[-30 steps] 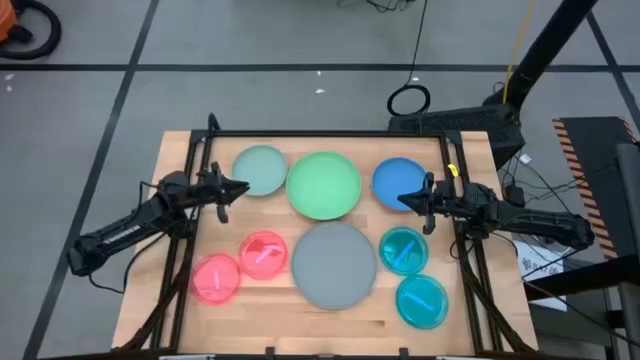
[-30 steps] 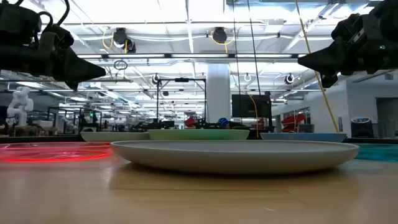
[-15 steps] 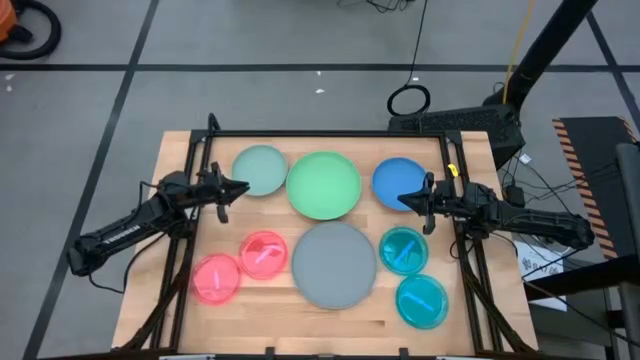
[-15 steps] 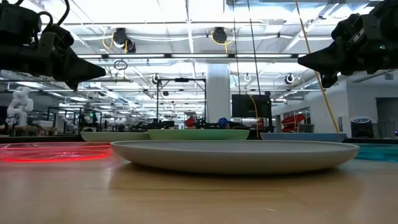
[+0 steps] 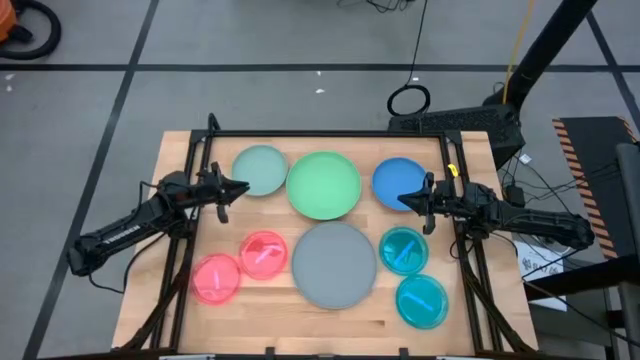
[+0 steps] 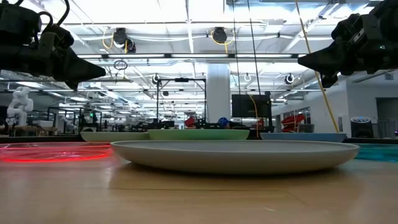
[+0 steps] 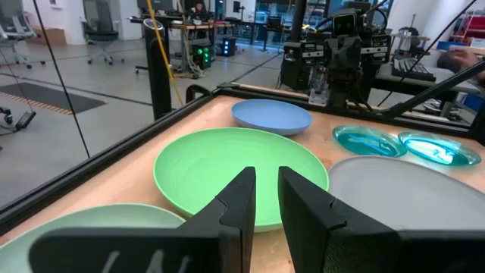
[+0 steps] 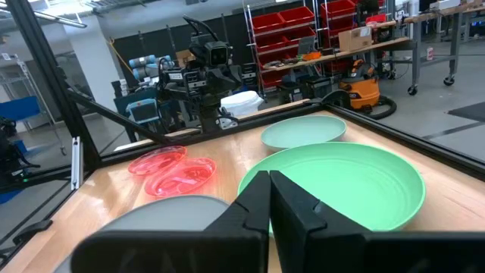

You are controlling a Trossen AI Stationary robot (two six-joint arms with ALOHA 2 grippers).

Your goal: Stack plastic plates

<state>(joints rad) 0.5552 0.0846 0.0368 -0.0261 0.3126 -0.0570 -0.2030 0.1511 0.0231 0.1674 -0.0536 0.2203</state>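
**Both arms held above unstacked plates**

Left gripper (image 5: 240,187) is held above the table (image 5: 260,325) at the mint plate's (image 5: 260,169) edge, fingers (image 7: 241,205) slightly parted, nothing grasped. Right gripper (image 5: 405,199) is held over the blue plate (image 5: 396,180), clenched and empty. All plates lie flat and separate: green plate (image 5: 323,184), grey plate (image 5: 334,264), pink plates (image 5: 240,266), teal plates (image 5: 412,274).

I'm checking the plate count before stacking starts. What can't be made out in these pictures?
- Low view: the grey plate in front hides most of the plates behind; the teal ones barely show at the frame edge.
- Left wrist view: the pale mint plate is cut off by the edge and the left claw.
- Right wrist view: the grey plate is mostly hidden behind the right claw.
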